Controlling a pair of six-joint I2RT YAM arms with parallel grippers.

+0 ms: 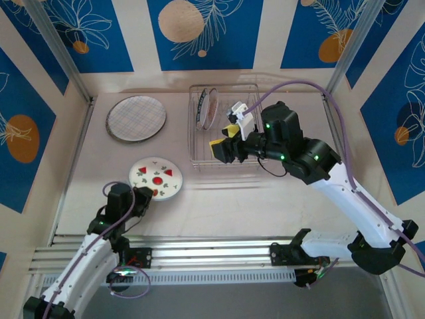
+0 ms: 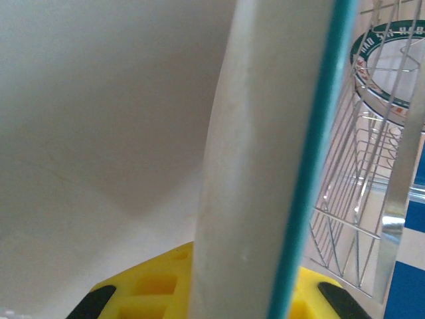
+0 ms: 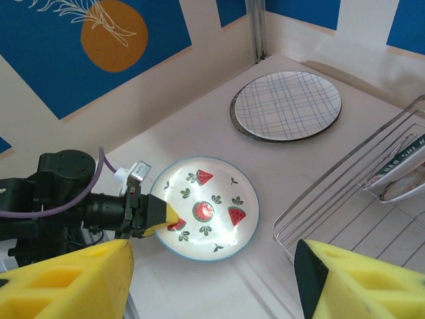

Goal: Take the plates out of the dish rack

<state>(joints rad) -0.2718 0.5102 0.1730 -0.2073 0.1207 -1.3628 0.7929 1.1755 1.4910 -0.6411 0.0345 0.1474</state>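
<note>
**One plate is being set down, two stand in the rack**

The left gripper (image 1: 151, 193) is clamped on the near rim of the watermelon plate (image 1: 156, 176). This plate is held just above the table (image 1: 219, 199), in front of the checked plate (image 1: 136, 118), which sits on top of a darker one. In the left wrist view, the plate's teal edge stands between the yellow fingers.

The right gripper (image 1: 226, 138) hovers over the near part of the dish rack (image 1: 252, 100), jaws apart and holding nothing. Two plates, one of them green-rimmed, stand upright in the rack's far left slots.

I judge the placing step is almost finished. Next, the left jaws should release and pull back without dragging the plate. The right gripper must then reach a standing plate, take its upper rim and lift it straight up, clear of the wires.
</note>
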